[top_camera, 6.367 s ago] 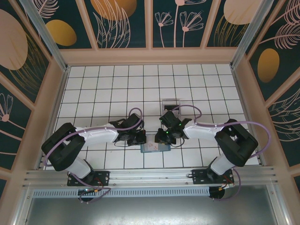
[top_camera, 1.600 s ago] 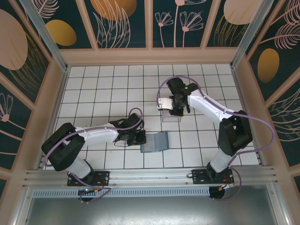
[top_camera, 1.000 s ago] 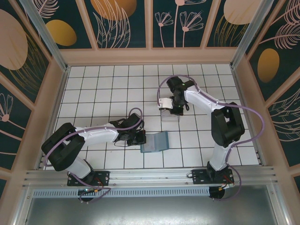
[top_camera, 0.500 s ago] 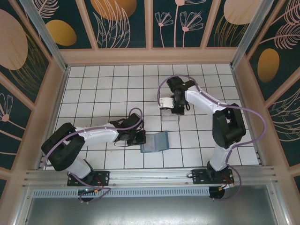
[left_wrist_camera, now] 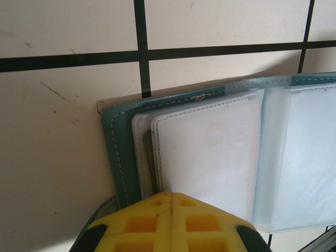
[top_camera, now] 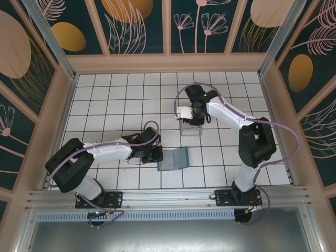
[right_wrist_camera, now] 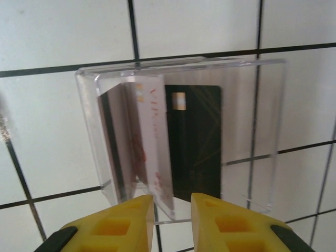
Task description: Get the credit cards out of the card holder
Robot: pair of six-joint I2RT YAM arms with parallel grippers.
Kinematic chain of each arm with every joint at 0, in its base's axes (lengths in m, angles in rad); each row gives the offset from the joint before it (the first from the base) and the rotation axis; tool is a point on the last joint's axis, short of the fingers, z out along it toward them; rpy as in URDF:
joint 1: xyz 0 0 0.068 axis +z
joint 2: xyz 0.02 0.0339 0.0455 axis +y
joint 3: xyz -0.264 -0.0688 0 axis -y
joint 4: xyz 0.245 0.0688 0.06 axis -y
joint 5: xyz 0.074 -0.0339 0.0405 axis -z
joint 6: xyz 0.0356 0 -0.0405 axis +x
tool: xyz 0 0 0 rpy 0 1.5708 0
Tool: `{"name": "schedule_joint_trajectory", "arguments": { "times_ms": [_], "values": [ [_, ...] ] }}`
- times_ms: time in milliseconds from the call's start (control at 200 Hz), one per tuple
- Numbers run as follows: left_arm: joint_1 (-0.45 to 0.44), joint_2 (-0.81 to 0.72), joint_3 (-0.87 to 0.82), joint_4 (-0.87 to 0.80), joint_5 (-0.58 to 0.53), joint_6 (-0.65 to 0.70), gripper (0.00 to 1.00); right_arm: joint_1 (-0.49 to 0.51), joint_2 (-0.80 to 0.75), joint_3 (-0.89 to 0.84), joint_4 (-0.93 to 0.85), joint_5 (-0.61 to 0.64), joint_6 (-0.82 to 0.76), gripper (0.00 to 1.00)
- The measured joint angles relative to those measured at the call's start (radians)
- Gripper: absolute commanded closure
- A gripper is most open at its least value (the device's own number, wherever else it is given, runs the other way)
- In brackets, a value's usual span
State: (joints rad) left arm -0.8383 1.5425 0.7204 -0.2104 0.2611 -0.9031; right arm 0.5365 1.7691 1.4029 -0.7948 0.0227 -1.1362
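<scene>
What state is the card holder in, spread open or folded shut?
Spread open: the card holder shows two panels side by side, its clear sleeves exposed.

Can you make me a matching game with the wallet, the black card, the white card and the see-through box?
Things:
1. card holder
2. dark card
3. pale card
4. clear tray

What fits:
A. lies flat inside the tray
B. teal, opened up
C. see-through, holds both cards
D. leans tilted inside the tray

Pairs: 1-B, 2-A, 3-D, 4-C.
</scene>
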Motion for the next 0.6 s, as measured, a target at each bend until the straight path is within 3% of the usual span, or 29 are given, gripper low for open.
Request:
{"name": "schedule_joint_trajectory", "arguments": {
  "times_ms": [320,450,601],
  "values": [
    [0.000,-0.001,0.000,0.000,-0.001,0.000,0.99,0.000,-0.076,-0.006,0.096,-0.045,0.291,0.75],
    [0.000,-0.001,-0.001,0.000,0.000,0.000,0.99,0.011,-0.148,-0.112,0.125,-0.069,0.362,0.71],
    [0.000,-0.001,-0.001,0.000,-0.001,0.000,0.99,0.034,-0.173,-0.227,0.129,-0.043,0.369,0.47]
  ]
}}
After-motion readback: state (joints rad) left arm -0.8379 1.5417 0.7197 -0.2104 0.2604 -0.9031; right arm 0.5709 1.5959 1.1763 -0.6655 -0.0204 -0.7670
